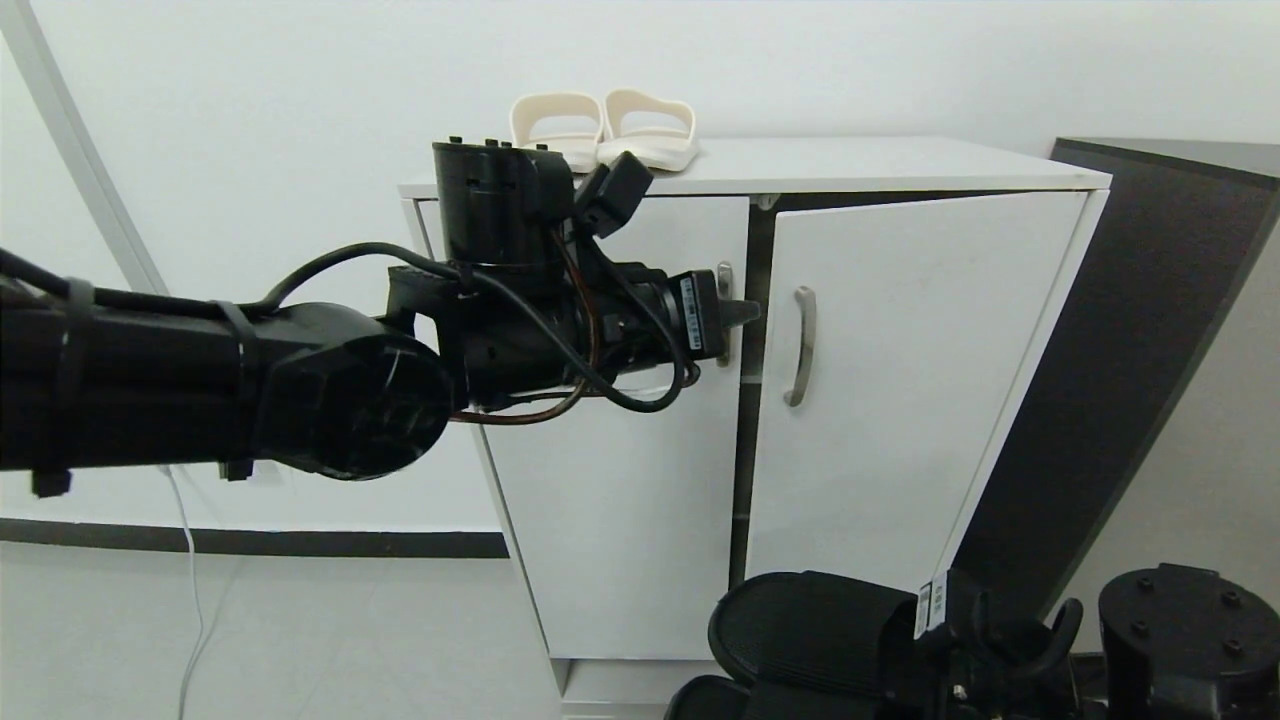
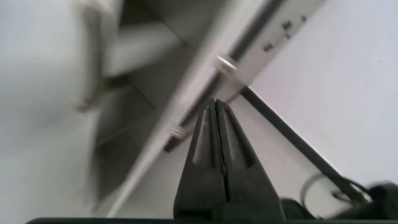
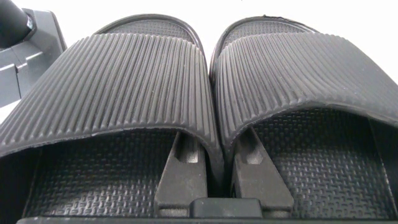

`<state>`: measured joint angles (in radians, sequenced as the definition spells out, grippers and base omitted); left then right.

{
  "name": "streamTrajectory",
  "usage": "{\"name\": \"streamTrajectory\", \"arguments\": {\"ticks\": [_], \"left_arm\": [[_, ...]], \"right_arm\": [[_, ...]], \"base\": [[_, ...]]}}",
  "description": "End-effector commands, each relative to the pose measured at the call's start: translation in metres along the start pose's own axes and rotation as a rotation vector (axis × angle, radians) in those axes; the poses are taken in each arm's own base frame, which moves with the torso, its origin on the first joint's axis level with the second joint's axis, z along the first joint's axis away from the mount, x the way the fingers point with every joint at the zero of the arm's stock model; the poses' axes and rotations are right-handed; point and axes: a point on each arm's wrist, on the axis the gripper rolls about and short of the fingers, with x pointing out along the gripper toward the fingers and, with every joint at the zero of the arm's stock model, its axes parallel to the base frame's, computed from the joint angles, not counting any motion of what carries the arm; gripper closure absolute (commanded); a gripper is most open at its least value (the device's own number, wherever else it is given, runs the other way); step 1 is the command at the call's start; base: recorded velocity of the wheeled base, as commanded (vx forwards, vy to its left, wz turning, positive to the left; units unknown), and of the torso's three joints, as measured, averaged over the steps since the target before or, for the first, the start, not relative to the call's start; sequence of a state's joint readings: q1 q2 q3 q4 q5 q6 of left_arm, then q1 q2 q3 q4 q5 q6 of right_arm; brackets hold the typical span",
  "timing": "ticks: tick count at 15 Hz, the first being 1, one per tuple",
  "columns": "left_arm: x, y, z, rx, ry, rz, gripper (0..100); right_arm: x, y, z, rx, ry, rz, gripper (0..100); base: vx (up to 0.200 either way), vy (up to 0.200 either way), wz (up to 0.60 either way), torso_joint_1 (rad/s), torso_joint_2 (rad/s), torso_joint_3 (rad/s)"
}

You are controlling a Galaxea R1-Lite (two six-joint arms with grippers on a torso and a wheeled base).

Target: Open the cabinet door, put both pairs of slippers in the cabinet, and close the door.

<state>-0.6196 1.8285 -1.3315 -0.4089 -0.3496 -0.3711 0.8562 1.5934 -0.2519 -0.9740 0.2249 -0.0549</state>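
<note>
The white cabinet point(image 1: 900, 165) has two doors with a dark gap between them. My left gripper point(image 1: 745, 313) is shut and empty, its tip at the gap beside the left door's handle point(image 1: 724, 275). In the left wrist view its fingers point(image 2: 205, 143) are pressed together, pointing at the door edge and a metal handle mount point(image 2: 225, 62). A pair of white slippers point(image 1: 603, 128) sits on the cabinet top. Low in front of the cabinet, my right gripper point(image 1: 925, 640) is shut on a pair of black slippers point(image 1: 800, 625). One finger lies in each slipper point(image 3: 143, 87), pinching the inner walls together point(image 3: 214, 180).
The right door point(image 1: 900, 400) has its own metal handle point(image 1: 801, 345) and looks slightly ajar at the top. A dark panel point(image 1: 1130, 350) stands right of the cabinet. A white wall is behind, and a cable point(image 1: 190, 600) hangs at the left over grey floor.
</note>
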Motion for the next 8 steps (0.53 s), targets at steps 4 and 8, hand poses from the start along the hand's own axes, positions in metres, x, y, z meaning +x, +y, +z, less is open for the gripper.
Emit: {"name": "streamTrajectory", "arguments": {"ticks": [4,8], "left_arm": [[0.02,0.023,0.004,-0.018,-0.02,0.034,100],[0.037,0.033,0.006,-0.017,-0.036,0.038,100]], "right_arm": [[0.001,0.0,0.0,-0.001,0.001,0.0,100],[0.001,0.0,0.0,-0.002,0.001,-0.001,100]], "base": [[0.0,0.0,0.0,0.0,0.0,0.0],[0.0,0.0,0.0,0.0,0.0,0.0]]}}
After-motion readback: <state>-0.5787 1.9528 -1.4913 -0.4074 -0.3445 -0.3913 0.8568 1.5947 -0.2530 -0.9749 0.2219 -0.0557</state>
